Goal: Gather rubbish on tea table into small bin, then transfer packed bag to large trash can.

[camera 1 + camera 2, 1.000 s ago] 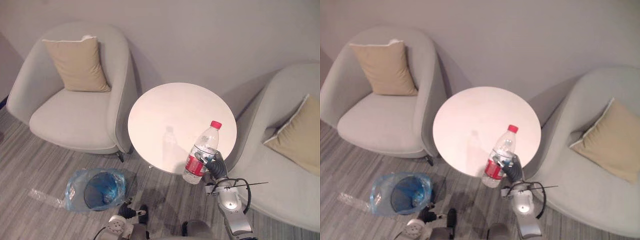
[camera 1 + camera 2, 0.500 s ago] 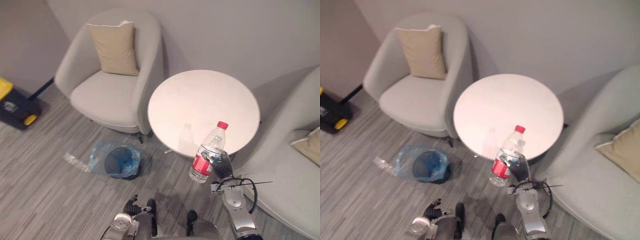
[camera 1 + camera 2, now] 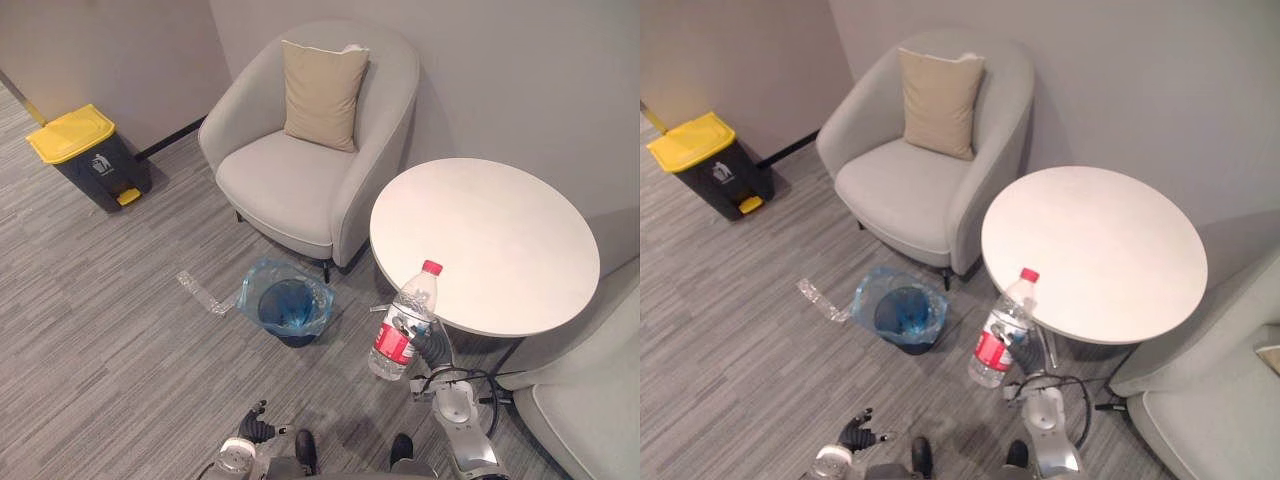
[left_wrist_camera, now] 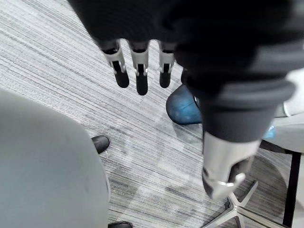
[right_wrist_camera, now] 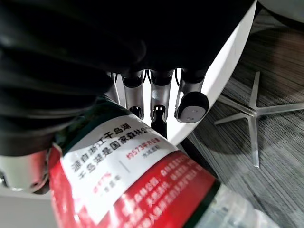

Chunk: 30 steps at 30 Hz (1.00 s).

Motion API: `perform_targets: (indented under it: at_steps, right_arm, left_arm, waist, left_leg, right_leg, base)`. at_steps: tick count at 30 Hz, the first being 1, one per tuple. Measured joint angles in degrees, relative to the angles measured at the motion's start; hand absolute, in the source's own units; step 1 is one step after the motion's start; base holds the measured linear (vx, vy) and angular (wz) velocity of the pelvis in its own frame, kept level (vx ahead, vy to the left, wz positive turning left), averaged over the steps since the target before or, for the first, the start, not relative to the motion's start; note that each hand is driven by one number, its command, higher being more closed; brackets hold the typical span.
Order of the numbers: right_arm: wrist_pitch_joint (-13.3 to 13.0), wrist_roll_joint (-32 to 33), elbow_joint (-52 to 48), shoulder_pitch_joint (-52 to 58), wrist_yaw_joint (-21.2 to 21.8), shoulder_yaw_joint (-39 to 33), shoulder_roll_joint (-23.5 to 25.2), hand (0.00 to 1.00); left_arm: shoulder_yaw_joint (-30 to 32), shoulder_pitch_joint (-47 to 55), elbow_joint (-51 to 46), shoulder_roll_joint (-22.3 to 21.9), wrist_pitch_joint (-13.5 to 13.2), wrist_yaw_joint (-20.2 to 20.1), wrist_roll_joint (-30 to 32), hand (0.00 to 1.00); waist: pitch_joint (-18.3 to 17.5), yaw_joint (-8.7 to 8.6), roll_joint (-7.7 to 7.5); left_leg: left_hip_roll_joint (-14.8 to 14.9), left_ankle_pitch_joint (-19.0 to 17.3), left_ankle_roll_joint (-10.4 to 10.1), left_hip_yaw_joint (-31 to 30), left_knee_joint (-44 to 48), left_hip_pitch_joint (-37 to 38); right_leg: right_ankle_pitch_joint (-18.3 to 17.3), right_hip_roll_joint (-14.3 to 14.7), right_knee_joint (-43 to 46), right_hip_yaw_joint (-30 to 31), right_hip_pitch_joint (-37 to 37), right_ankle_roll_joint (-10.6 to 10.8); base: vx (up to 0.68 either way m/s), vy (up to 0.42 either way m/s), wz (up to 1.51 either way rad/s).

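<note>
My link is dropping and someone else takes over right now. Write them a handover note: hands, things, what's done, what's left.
Right hand: shut on the bottle, cap up, off the table, between it and the bin.
Left hand: open, empty, hanging low.
Table top bare. The bin, lined with a blue bag, stands by the armchair; its contents are unclear. Yellow-lidded can further left.
Done: bottle picked up.
Left: drop it in the bin, pack the bag, carry it to the can.
</note>
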Motion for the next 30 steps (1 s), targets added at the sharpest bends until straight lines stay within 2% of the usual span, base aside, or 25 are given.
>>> perform_targets:
  at_steps: [3,6,7,8,9,10,12,13,14,16,18,20,22,23,24,25,27,28,29,30]
  right_arm:
    - [0.1,-0.1,1.1,-0.4,0.0,0.0,-0.3,1.00]
    - [0.1,-0.1,1.2,-0.9,0.0,0.0,-0.3,1.00]
    - [0.1,-0.1,1.3,-1.0,0.0,0.0,-0.4,1.00]
    - [0.1,-0.1,1.6,-1.0,0.0,0.0,-0.3,1.00]
    - [0.0,-0.2,1.9,-1.2,0.1,0.9,-0.2,1.00]
    - [-0.1,-0.2,2.6,-1.4,0.2,1.9,-0.3,1.00]
    - [0.0,-0.2,3.4,-1.4,0.4,1.9,-0.4,1.00]
    - [0.0,-0.1,3.4,-1.1,0.4,1.9,-0.4,1.00]
    - [0.0,-0.1,3.3,-0.9,0.5,1.6,-0.8,1.00]
    - [0.1,-0.1,3.3,-0.6,0.5,1.1,-2.4,1.00]
    - [0.2,-0.1,3.3,-0.5,0.9,-0.2,-2.8,1.00]
    - [0.2,-0.1,3.1,-0.1,1.0,-1.1,-2.6,1.00]
    - [0.2,-0.1,2.8,-0.3,1.0,-1.5,-2.8,1.00]
    - [0.2,-0.1,2.7,-0.4,1.0,-1.6,-2.8,1.00]
    - [0.1,0.0,2.6,-0.4,1.0,-1.5,-2.9,1.00]
    - [0.1,0.0,2.6,-0.4,1.0,-1.3,-3.0,1.00]
    - [0.1,-0.1,2.6,-0.8,1.0,-1.1,-3.0,1.00]
    - [0.1,-0.1,2.6,-0.8,1.0,-1.0,-3.2,1.00]
    - [0.3,-0.1,2.8,-0.7,1.0,-1.0,-3.4,1.00]
    - [0.3,-0.1,2.7,-0.6,1.1,-0.4,-3.4,1.00]
  left_arm:
    - [0.0,0.0,-0.1,0.0,-0.1,0.0,-0.1,0.00]
    - [0.0,-0.2,0.1,0.0,-0.1,0.1,-0.2,0.00]
    - [0.2,-0.2,0.0,0.0,-0.1,0.1,-0.3,0.00]
    - [0.5,-0.3,-0.1,0.0,0.0,0.2,-0.3,0.00]
    - [1.2,-0.5,0.1,0.2,0.2,0.3,-0.3,0.00]
    - [2.0,-0.9,1.2,0.4,0.3,0.4,-0.3,0.00]
    - [2.0,-1.5,2.4,0.3,0.5,0.7,-0.3,0.00]
    - [2.0,-1.5,2.5,0.4,0.6,0.7,-0.2,0.00]
    - [2.1,-1.8,2.9,0.6,0.6,0.7,0.0,0.00]
    - [2.1,-2.0,3.2,-0.9,0.6,0.6,0.5,0.00]
    - [2.3,-1.9,3.2,-1.2,0.7,0.7,1.0,0.00]
    - [2.4,-1.8,3.2,-1.2,0.7,0.7,1.1,0.00]
    - [3.7,-1.8,2.7,-1.4,0.5,0.6,1.1,0.00]
    - [4.5,-1.9,1.8,-1.4,0.4,0.6,1.1,0.00]
    - [4.5,-1.8,0.9,-1.3,0.0,0.7,1.1,0.00]
    - [4.4,-1.7,0.8,-1.4,-0.3,0.7,1.2,0.00]
    - [4.4,-1.7,0.8,-1.4,-0.3,0.7,1.5,0.00]
    - [4.4,-1.7,0.9,-1.5,-0.2,0.7,1.6,0.00]
    - [4.4,-1.8,0.9,-1.2,-0.1,0.8,1.6,0.00]
    - [4.2,-1.8,0.9,-0.8,-0.2,0.8,1.7,0.00]
  waist:
    - [0.1,0.02,-0.34]
    - [0.3,-0.12,-0.45]
    - [0.4,-0.26,-0.45]
    - [0.9,-0.76,0.09]
    - [1.2,-0.90,-0.43]
    - [1.2,-0.93,-0.51]
    - [1.7,-1.40,-0.22]
    - [1.9,-1.70,-0.88]
    - [2.2,-2.09,-1.42]
    - [2.3,-2.42,1.07]
    - [2.4,-2.37,2.31]
    - [2.6,-2.84,2.09]
    - [3.0,-2.69,1.48]
    - [3.4,-2.18,1.09]
    - [3.4,-1.22,1.10]
    - [3.4,-0.94,1.25]
    - [3.6,-0.91,1.96]
    - [3.5,-0.95,2.58]
    - [3.6,-0.91,2.53]
    - [3.6,-1.07,1.68]
  left_leg:
    - [-0.1,-3.6,0.2,-1.5,6.4,-1.8]
    - [-0.1,-4.3,0.4,-3.5,8.6,-2.4]
    - [0.1,-4.4,0.6,-4.7,8.4,-1.7]
    - [0.9,-4.5,0.7,-6.7,8.4,-1.2]
    - [1.5,-4.7,1.1,-8.4,7.8,-0.3]
    - [2.0,-5.0,0.9,-10.2,6.4,0.7]
    - [2.3,-5.1,0.6,-12.8,5.5,2.1]
    - [1.1,-5.4,0.0,-14.2,5.6,2.5]
    - [0.2,-5.9,-0.5,-15.5,6.0,2.6]
    - [1.4,-6.3,-1.5,-16.4,5.8,2.3]
    - [2.8,-6.2,-2.5,-16.2,5.4,2.1]
    - [3.9,-6.5,-3.8,-14.8,7.2,2.0]
    - [4.6,-7.7,-5.7,-10.7,15.6,-1.6]
    - [5.2,-8.0,-6.0,-7.5,20.5,-3.5]
    - [6.6,-8.9,-5.4,-3.0,25.1,-5.1]
    - [8.3,-9.7,-4.0,0.2,26.3,-5.8]
    - [10.2,-9.7,-3.2,1.3,22.0,-6.1]
    - [10.8,-7.5,-3.1,1.3,18.2,-6.0]
    - [9.7,-6.0,-4.2,1.1,16.7,-5.4]
    - [7.8,-5.0,-3.7,1.1,14.1,-4.5]
  right_leg:
    - [-4.2,-1.6,6.9,-1.1,-0.7,0.9]
    - [-4.7,-2.7,17.6,0.0,-4.1,1.1]
    - [-4.3,-2.8,23.0,1.9,-6.2,0.0]
    - [-7.5,-1.6,26.7,4.6,-8.6,-1.5]
    - [-10.5,1.2,26.2,6.9,-9.4,-1.6]
    - [-11.6,4.7,24.2,8.3,-10.5,-2.5]
    - [-10.6,8.6,18.2,9.4,-11.7,-3.5]
    - [-7.5,9.1,12.4,10.4,-11.2,-3.8]
    - [-3.7,8.7,11.6,10.8,-10.5,-6.5]
    - [-4.2,9.1,11.6,8.2,-9.8,-7.1]
    - [-5.2,9.6,11.6,5.4,-9.1,-8.1]
    - [-5.7,10.1,10.4,3.5,-6.6,-7.9]
    - [-5.9,10.4,7.9,2.6,-4.0,-8.2]
    - [-5.8,10.4,7.2,2.5,-2.7,-8.4]
    - [-5.7,10.5,6.4,2.4,-1.7,-8.6]
    - [-5.8,10.7,6.0,2.4,-0.9,-8.7]
    - [-6.1,10.5,6.1,2.7,-0.2,-8.4]
    - [-6.3,10.5,6.5,2.8,-0.2,-7.9]
    - [-6.7,9.8,7.0,3.6,-0.2,-6.6]
    - [-6.6,8.7,6.3,4.6,-0.2,-5.7]
  base:
    - [0.17,0.008,0.35]
    - [0.17,0.049,0.45]
    - [0.17,0.034,0.64]
    - [0.15,-0.026,0.69]
    - [0.15,-0.099,0.78]
    - [0.14,-0.154,0.69]
    - [0.16,-0.192,0.79]
    - [0.12,-0.174,0.95]
    - [0.12,-0.178,0.90]
    - [0.14,-0.136,0.59]
    - [0.18,-0.118,0.48]
    - [0.15,-0.099,0.62]
    - [0.11,-0.058,0.43]
    - [0.08,-0.025,0.04]
    - [0.09,0.007,-0.09]
    - [0.09,0.064,-0.12]
    - [0.09,0.123,-0.10]
    - [0.07,0.146,-0.10]
    - [0.13,0.240,0.08]
    - [0.12,0.190,0.14]
